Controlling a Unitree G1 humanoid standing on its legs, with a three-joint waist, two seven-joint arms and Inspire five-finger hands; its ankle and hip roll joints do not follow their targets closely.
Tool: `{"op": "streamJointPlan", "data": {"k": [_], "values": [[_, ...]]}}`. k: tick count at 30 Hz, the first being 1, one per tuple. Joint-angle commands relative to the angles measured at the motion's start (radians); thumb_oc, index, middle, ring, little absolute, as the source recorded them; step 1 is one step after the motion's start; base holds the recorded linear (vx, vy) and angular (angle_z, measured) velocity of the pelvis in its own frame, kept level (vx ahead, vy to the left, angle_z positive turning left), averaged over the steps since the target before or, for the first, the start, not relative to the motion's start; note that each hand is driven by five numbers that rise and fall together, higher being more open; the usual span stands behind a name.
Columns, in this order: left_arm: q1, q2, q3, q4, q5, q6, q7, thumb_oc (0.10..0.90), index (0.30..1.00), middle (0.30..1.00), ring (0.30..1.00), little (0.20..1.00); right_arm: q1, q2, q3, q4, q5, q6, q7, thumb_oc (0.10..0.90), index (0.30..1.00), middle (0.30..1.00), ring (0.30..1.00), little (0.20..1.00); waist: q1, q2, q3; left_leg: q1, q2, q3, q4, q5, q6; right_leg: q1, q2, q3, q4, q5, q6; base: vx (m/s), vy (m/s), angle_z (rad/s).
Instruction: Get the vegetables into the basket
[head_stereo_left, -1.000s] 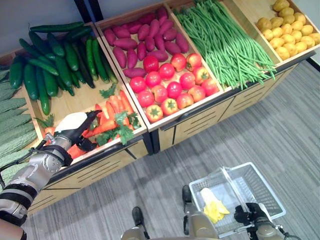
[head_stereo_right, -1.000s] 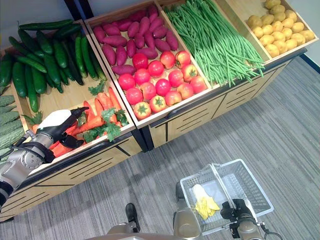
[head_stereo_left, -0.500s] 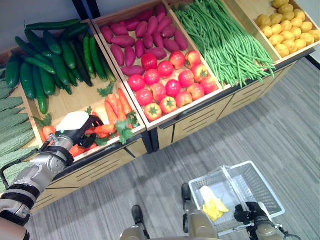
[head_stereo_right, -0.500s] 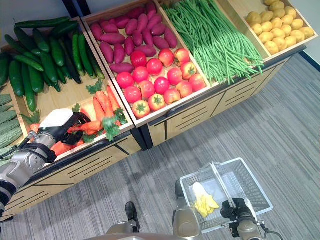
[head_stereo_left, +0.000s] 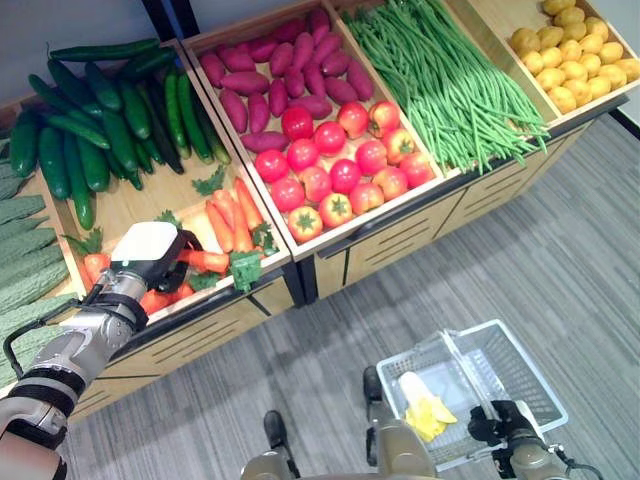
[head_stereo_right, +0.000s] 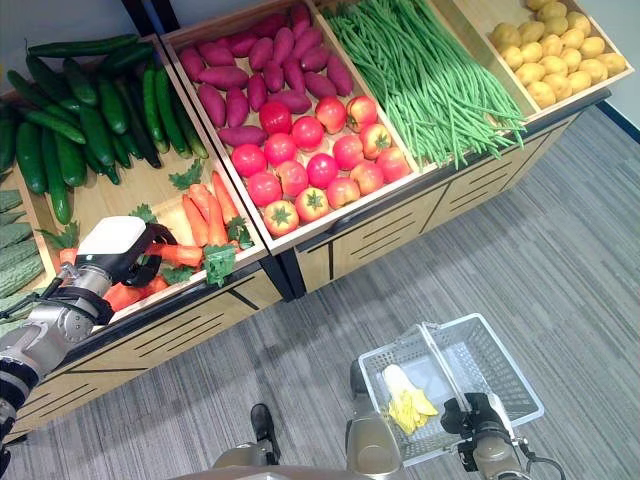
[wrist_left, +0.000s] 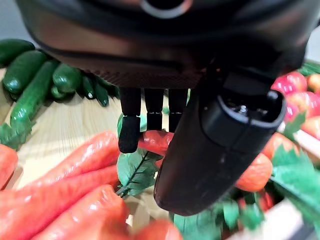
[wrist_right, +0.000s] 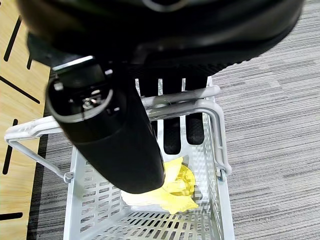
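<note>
Fingers of the left hand are curled round a carrot, which is gripped among the other carrots in the wooden crate. Fingers of the right hand are wrapped round the handle of the basket, in which a yellow and white item is seen.

My left hand curls round a glossy orange carrot with green leaves, lying crosswise at nine o'clock on the heap of orange carrots. At five o'clock my right hand grips the handle of the grey wire basket, yellow and white item inside.
</note>
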Motion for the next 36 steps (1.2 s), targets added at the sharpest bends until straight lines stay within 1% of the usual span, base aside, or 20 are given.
{"op": "streamJointPlan", "data": {"k": [1, 2, 3, 6, 7, 8, 9, 10, 11, 17, 18, 20, 23, 30, 36], "values": [[-0.104, 0.040, 0.170, -0.013, -0.082, -0.003, 0.150, 0.400, 0.300, 0.300, 0.300, 0.300, -0.001, -0.038, 0.025, 0.020, -0.005, -0.039, -0.061, 0.400, 0.300, 0.300, 0.300, 0.300, -0.008, -0.041, -0.066, -0.049, 0.033, -0.051, 0.000, 0.042, -0.037, 0.051, -0.089, -0.012, 0.000, -0.036, 0.108, 0.04, -0.009, 0.02], [-0.091, 0.013, 0.223, -0.036, -0.131, -0.013, 0.172, 0.400, 0.300, 0.300, 0.300, 0.300, 0.004, -0.032, 0.022, 0.021, -0.005, -0.036, -0.062, 0.400, 0.300, 0.300, 0.300, 0.300, -0.006, -0.044, -0.069, -0.042, 0.034, -0.052, 0.000, 0.040, -0.037, 0.058, -0.089, -0.013, 0.002, -0.039, 0.107, 0.00, 0.000, 0.00], [-0.085, 0.013, 0.229, -0.039, -0.131, -0.012, 0.171, 0.400, 0.300, 0.300, 0.300, 0.300, 0.003, -0.033, 0.024, 0.021, -0.005, -0.036, -0.062, 0.400, 0.300, 0.300, 0.300, 0.300, -0.008, -0.043, -0.068, -0.041, 0.034, -0.051, 0.000, 0.040, -0.037, 0.059, -0.089, -0.013, 0.002, -0.039, 0.107, 0.04, -0.002, 0.01], [-0.050, -0.049, 0.321, -0.076, -0.241, -0.044, 0.199, 0.400, 0.300, 0.300, 0.300, 0.300, 0.007, -0.027, 0.024, 0.022, -0.006, -0.032, -0.062, 0.400, 0.300, 0.300, 0.300, 0.300, -0.007, -0.047, -0.074, -0.027, 0.033, -0.049, 0.000, 0.035, -0.036, 0.072, -0.089, -0.012, 0.002, -0.046, 0.104, 0.02, 0.002, -0.01], [-0.017, -0.105, 0.374, -0.118, -0.320, -0.062, 0.201, 0.400, 0.300, 0.300, 0.300, 0.300, 0.008, -0.021, 0.024, 0.022, -0.010, -0.030, -0.062, 0.400, 0.300, 0.300, 0.300, 0.300, -0.005, -0.048, -0.077, -0.019, 0.033, -0.048, 0.000, 0.032, -0.035, 0.079, -0.088, -0.011, 0.002, -0.049, 0.102, 0.03, 0.009, -0.04], [-0.014, -0.106, 0.376, -0.120, -0.321, -0.061, 0.200, 0.400, 0.300, 0.300, 0.300, 0.300, 0.008, -0.021, 0.025, 0.021, -0.010, -0.029, -0.062, 0.400, 0.300, 0.300, 0.300, 0.300, -0.006, -0.048, -0.077, -0.019, 0.033, -0.048, 0.000, 0.032, -0.035, 0.079, -0.088, -0.011, 0.002, -0.050, 0.102, 0.02, 0.011, -0.05], [-0.008, -0.125, 0.388, -0.130, -0.347, -0.071, 0.206, 0.400, 0.300, 0.300, 0.300, 0.300, 0.010, -0.020, 0.026, 0.020, -0.013, -0.029, -0.063, 0.400, 0.300, 0.300, 0.300, 0.300, -0.007, -0.048, -0.077, -0.017, 0.033, -0.048, 0.000, 0.031, -0.035, 0.082, -0.088, -0.011, 0.003, -0.051, 0.102, 0.00, 0.000, 0.00], [0.014, -0.170, 0.414, -0.157, -0.403, -0.086, 0.211, 0.400, 0.300, 0.300, 0.300, 0.300, 0.011, -0.017, 0.024, 0.013, -0.018, -0.025, -0.063, 0.400, 0.300, 0.300, 0.300, 0.300, -0.007, -0.051, -0.079, -0.014, 0.033, -0.047, 0.000, 0.030, -0.034, 0.085, -0.089, -0.010, 0.002, -0.052, 0.101, 0.00, 0.000, 0.00], [0.015, -0.170, 0.415, -0.158, -0.403, -0.085, 0.211, 0.400, 0.300, 0.300, 0.300, 0.300, 0.011, -0.018, 0.025, 0.012, -0.018, -0.025, -0.063, 0.400, 0.300, 0.300, 0.300, 0.300, -0.007, -0.050, -0.079, -0.014, 0.033, -0.046, 0.000, 0.030, -0.034, 0.085, -0.089, -0.010, 0.002, -0.052, 0.101, 0.00, 0.000, 0.00], [0.030, -0.232, 0.445, -0.164, -0.503, -0.105, 0.218, 0.400, 0.300, 0.300, 0.300, 0.300, 0.008, -0.018, 0.031, 0.001, -0.026, -0.022, -0.061, 0.400, 0.300, 0.300, 0.300, 0.300, -0.007, -0.054, -0.079, -0.010, 0.032, -0.043, 0.000, 0.028, -0.033, 0.087, -0.088, -0.008, 0.002, -0.053, 0.099, 0.00, 0.000, 0.00], [0.028, -0.246, 0.456, -0.161, -0.544, -0.116, 0.220, 0.400, 0.300, 0.300, 0.300, 0.300, 0.006, -0.018, 0.036, -0.001, -0.030, -0.022, -0.061, 0.400, 0.300, 0.300, 0.300, 0.300, -0.008, -0.055, -0.079, -0.010, 0.032, -0.043, 0.000, 0.028, -0.032, 0.086, -0.086, -0.006, 0.002, -0.052, 0.097, 0.00, 0.000, 0.00], [0.021, -0.256, 0.463, -0.160, -0.572, -0.125, 0.226, 0.400, 0.300, 0.300, 0.300, 0.300, 0.006, -0.017, 0.040, -0.004, -0.035, -0.021, -0.061, 0.400, 0.300, 0.300, 0.300, 0.300, -0.009, -0.056, -0.079, -0.009, 0.033, -0.041, 0.000, 0.027, -0.033, 0.085, -0.086, -0.006, 0.002, -0.053, 0.097, 0.00, 0.000, 0.00], [-0.014, -0.256, 0.475, -0.150, -0.650, -0.143, 0.228, 0.400, 0.300, 0.300, 0.300, 0.300, 0.011, -0.018, 0.053, -0.009, -0.041, -0.016, -0.057, 0.400, 0.300, 0.300, 0.300, 0.300, -0.014, -0.059, -0.085, -0.003, 0.035, -0.036, 0.000, 0.026, -0.034, 0.089, -0.085, -0.005, 0.002, -0.054, 0.097, 0.03, 0.000, -0.05], [-0.026, -0.246, 0.465, -0.140, -0.663, -0.145, 0.215, 0.400, 0.300, 0.300, 0.300, 0.300, 0.011, -0.018, 0.058, -0.010, -0.039, -0.013, -0.050, 0.400, 0.300, 0.300, 0.300, 0.300, -0.016, -0.060, -0.085, 0.001, 0.036, -0.032, 0.000, 0.023, -0.035, 0.089, -0.084, 0.001, 0.001, -0.055, 0.097, 0.00, 0.000, -0.01], [-0.037, -0.243, 0.471, -0.121, -0.703, -0.154, 0.214, 0.400, 0.300, 0.300, 0.300, 0.300, 0.013, -0.019, 0.060, -0.009, -0.041, -0.013, -0.050, 0.400, 0.300, 0.300, 0.300, 0.300, -0.017, -0.060, -0.084, 0.003, 0.036, -0.029, 0.000, 0.024, -0.035, 0.088, -0.082, 0.004, 0.001, -0.055, 0.098, 0.00, 0.000, 0.00]]}}
